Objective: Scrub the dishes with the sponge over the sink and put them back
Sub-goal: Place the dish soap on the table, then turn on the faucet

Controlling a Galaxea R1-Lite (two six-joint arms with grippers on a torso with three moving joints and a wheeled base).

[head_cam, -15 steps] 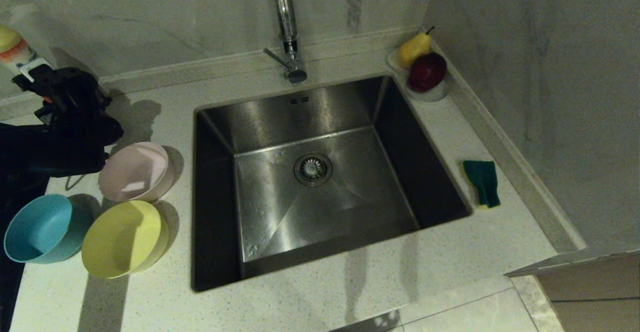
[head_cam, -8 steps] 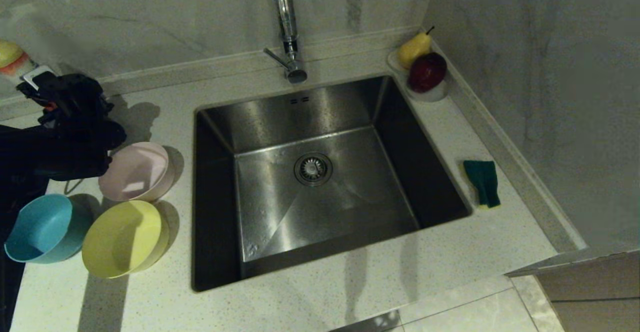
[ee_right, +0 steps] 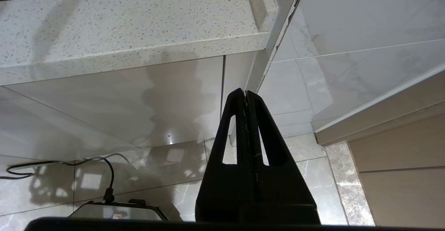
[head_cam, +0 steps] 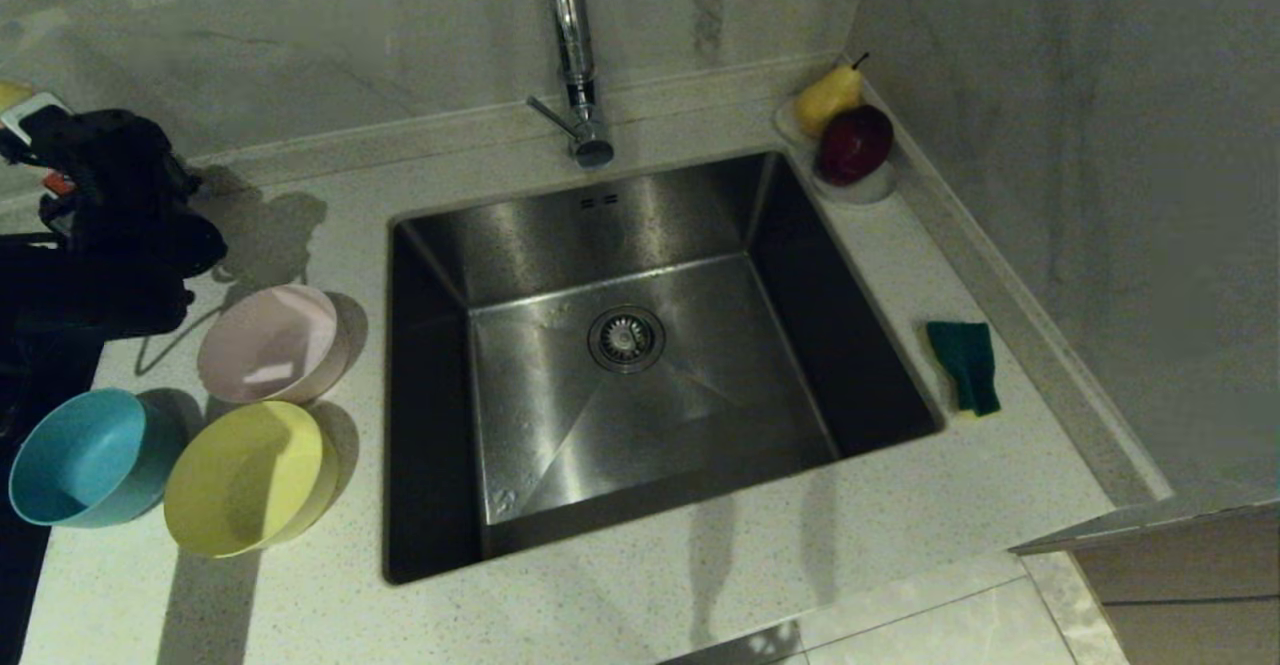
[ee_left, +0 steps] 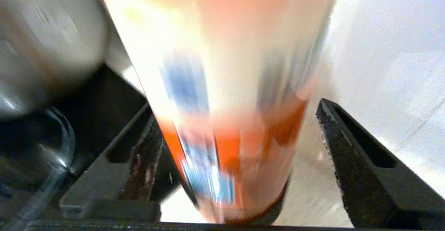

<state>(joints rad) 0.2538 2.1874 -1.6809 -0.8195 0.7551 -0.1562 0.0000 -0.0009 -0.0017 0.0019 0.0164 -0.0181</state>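
Note:
Three bowls stand on the counter left of the sink (head_cam: 700, 415): pale pink (head_cam: 268, 342), teal (head_cam: 80, 457) and yellow (head_cam: 245, 478). The green sponge (head_cam: 965, 363) lies on the counter right of the sink. My left gripper (head_cam: 60, 145) is at the back-left, behind the pink bowl and apart from it. In the left wrist view the left gripper (ee_left: 236, 107) is open around an upright orange-and-white bottle (ee_left: 222, 85), with a clear gap at one finger (ee_left: 347, 144). My right gripper (ee_right: 246, 92) hangs shut and empty in front of the counter's front edge, over the floor.
The faucet (head_cam: 575, 65) rises behind the sink. A white dish (head_cam: 868, 190) holding a pear and a red fruit sits in the back-right corner. A wall runs along the counter's right side. A grey rounded vessel (ee_left: 45, 43) stands beside the bottle.
My left hand has moved away from the pink bowl toward the back-left and now covers more of the bottle. Bowls and sponge have not moved.

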